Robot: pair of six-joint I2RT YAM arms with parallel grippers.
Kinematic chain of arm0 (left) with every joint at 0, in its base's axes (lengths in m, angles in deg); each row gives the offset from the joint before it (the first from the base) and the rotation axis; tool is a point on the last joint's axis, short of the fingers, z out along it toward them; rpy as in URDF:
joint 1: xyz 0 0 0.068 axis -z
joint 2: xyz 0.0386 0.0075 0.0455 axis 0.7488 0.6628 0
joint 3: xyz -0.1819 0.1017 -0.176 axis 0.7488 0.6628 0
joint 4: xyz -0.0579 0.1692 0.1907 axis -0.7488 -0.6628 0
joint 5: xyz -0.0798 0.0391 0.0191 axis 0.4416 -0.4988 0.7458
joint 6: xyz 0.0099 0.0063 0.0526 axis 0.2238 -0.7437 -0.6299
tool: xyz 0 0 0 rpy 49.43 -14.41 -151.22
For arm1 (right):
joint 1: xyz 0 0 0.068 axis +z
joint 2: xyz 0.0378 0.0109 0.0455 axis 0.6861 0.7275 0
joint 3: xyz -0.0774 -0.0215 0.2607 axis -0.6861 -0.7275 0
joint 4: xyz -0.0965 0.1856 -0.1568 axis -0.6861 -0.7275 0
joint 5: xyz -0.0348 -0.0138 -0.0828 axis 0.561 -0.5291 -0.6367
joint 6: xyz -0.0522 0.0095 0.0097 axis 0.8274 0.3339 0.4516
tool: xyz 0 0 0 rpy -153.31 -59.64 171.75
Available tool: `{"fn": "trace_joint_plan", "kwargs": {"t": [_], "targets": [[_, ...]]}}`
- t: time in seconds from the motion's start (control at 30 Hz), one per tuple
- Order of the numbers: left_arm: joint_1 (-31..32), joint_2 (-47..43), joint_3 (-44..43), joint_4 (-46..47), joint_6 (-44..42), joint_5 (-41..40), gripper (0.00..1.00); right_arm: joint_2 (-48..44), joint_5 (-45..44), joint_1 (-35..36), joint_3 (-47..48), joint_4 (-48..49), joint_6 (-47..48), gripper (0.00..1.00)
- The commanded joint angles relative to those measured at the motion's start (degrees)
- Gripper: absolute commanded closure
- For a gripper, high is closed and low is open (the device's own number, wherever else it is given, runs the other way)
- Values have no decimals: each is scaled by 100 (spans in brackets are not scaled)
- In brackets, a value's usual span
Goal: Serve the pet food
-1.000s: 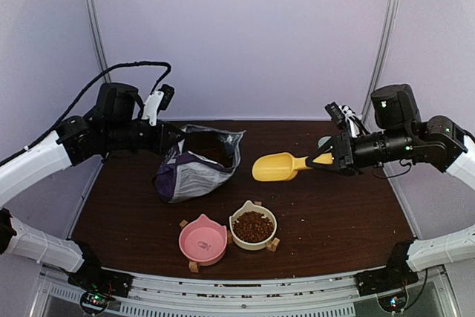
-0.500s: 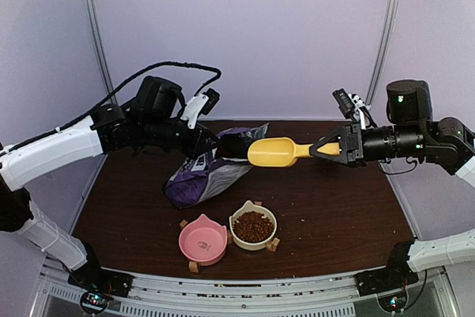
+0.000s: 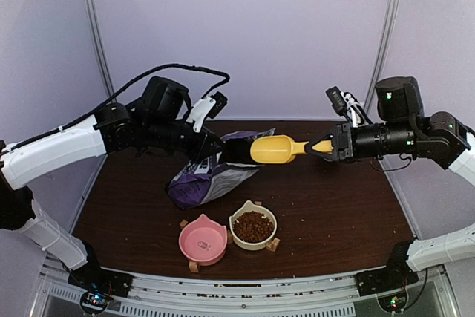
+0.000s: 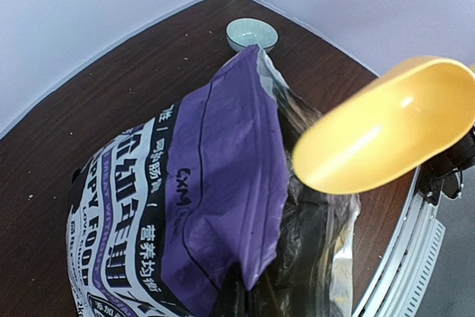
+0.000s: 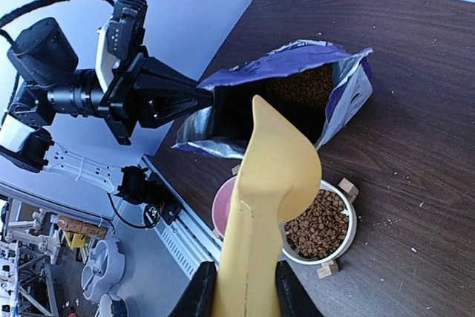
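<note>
Pet food (image 3: 253,226) fills a white bowl (image 3: 272,237) at the front; it also shows in the right wrist view (image 5: 320,222). More kibble (image 5: 303,88) lies inside the open purple bag (image 3: 209,178). My left gripper (image 3: 217,151) is shut on the bag's upper edge and holds its mouth up and open; in the left wrist view the bag (image 4: 215,191) fills the lower middle of the frame. My right gripper (image 3: 329,147) is shut on the handle of a yellow scoop (image 3: 273,149), held level in the air with its tip at the bag's mouth. No kibble shows in the scoop (image 5: 273,176).
A pink cat-eared bowl (image 3: 202,240) stands left of the white bowl, both on small wooden feet. A small pale-green dish (image 4: 252,35) sits at the table's far corner. Purple walls close the back and sides.
My left gripper carried the bag's mouth right. My right gripper kept the scoop close to the bag's opening.
</note>
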State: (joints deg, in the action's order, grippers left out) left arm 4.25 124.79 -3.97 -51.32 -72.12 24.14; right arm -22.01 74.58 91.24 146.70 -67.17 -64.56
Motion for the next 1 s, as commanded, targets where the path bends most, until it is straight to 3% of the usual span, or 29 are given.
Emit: {"fn": "trace_joint_plan", "kwargs": {"t": [0.0, 0.23, 0.4, 0.63, 0.8, 0.97], "targets": [[179, -127, -296, 438, -300, 234, 100, 338, -566, 48, 309, -244, 302, 84], [220, -162, -241, 420, -329, 205, 100, 1273, -1555, 413, 618, -582, 800, 85], [229, -63, -205, 454, -153, 59, 100, 2585, -2351, 835, 1033, -469, 1037, 85], [238, -23, 31, 711, 113, 62, 100, 4316, -2677, 846, 1831, -292, 912, 85], [239, 30, 185, 844, 191, 117, 100, 4764, -1509, 847, 1817, 334, 850, 85], [246, 42, 264, 961, 235, 149, 100, 4562, -2, 823, 1281, 1313, 761, 84]]}}
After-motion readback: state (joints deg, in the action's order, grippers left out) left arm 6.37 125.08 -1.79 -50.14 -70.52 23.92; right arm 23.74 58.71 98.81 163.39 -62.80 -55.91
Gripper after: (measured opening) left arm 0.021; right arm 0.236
